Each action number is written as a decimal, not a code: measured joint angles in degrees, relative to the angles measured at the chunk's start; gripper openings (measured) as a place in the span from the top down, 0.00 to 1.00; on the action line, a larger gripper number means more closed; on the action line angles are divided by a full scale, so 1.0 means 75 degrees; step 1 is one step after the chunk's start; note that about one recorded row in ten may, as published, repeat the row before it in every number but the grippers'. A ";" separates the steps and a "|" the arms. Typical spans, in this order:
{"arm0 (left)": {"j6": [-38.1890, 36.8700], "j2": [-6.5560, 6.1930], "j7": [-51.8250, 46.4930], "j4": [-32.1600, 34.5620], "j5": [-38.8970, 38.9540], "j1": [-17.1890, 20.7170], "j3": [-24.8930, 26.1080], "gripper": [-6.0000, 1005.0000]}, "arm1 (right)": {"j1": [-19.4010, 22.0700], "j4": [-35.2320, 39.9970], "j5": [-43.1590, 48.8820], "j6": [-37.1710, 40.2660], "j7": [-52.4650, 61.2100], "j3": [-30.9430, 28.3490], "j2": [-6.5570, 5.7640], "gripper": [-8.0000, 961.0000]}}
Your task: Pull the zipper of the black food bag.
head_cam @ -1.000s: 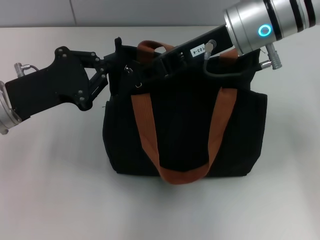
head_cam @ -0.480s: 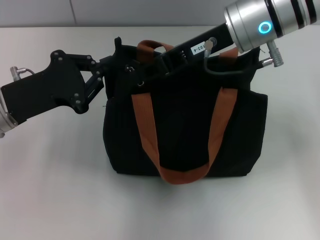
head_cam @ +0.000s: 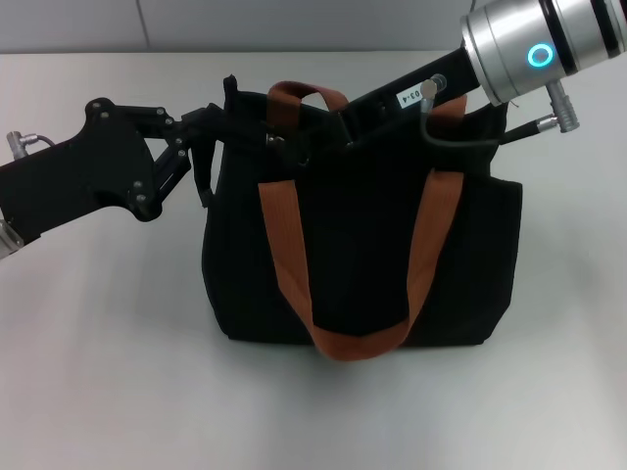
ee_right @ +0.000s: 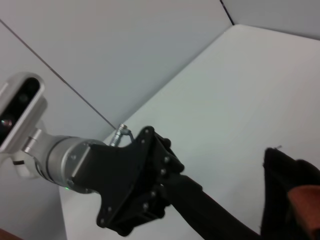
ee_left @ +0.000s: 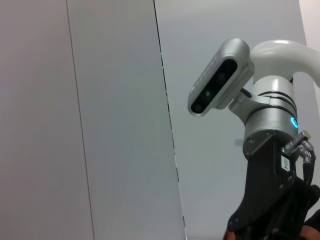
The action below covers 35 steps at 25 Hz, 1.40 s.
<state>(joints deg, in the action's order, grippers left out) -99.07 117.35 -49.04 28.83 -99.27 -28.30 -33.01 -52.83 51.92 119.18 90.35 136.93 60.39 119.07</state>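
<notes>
The black food bag [head_cam: 362, 245] is standing upright on the white table [head_cam: 98, 372], slightly right of centre in the head view. Its near rust-orange handle [head_cam: 343, 284] is hanging down over the front face, looping just below the bag's lower edge. The far handle [head_cam: 299, 95] is arching up above the top opening.

The left gripper [head_cam: 220, 127] is reaching in from the robot's left side and is meeting the bag at its upper left corner. Its black linkage is extending toward the top edge, and a short black strip of fabric is hanging down beside the fingers. The jaws are clenched, and black fingers are overlapping black fabric there.

The zipper [head_cam: 277, 143] is showing as a small silver glint on the bag's top edge, just beside the near handle's left upper end.

The right gripper [head_cam: 343, 117] is reaching in from the upper right and is dipping onto the top of the bag near the far handle. Its jaw state cannot be told. Its silver wrist is displaying a lit cyan ring.

In the right wrist view, the left arm's black gripper body [ee_right: 135, 185] is stretching toward the bag's dark edge [ee_right: 292, 195].
</notes>
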 joint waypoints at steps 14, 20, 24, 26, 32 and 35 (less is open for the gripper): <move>0.0004 -0.0014 -0.0024 -0.0001 0.0019 0.0012 0.0173 0.97 | 0.0563 0.0975 0.0720 0.0159 0.0500 -0.0003 0.0003 0.99; 0.0007 -0.0014 -0.0025 -0.0001 0.0019 0.0011 0.0201 0.97 | 0.0972 0.1788 0.1143 0.0285 0.0899 -0.0005 0.0011 0.99; 0.0021 -0.0014 -0.0035 -0.0001 0.0020 0.0011 0.0206 0.97 | 0.1268 0.2248 0.1267 0.0367 0.1078 -0.0046 0.0014 0.99; 0.0025 -0.0018 -0.0053 -0.0001 0.0021 0.0012 0.0213 0.97 | 0.1429 0.2504 0.1328 0.0417 0.1133 -0.0069 0.0019 0.99; 0.0139 -0.0042 -0.0070 0.0001 0.0029 0.0005 0.0280 0.97 | 0.1946 0.3163 0.1466 0.0570 0.1225 -0.0357 0.0027 0.99; 0.0164 -0.0045 -0.0070 0.0000 0.0029 0.0001 0.0280 0.97 | 0.2038 0.3246 0.1466 0.0632 0.1226 -0.0491 0.0027 0.99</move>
<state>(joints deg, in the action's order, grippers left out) -97.84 117.01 -49.57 28.83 -99.06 -28.29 -30.91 -37.54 76.26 130.18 95.09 146.13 56.71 119.28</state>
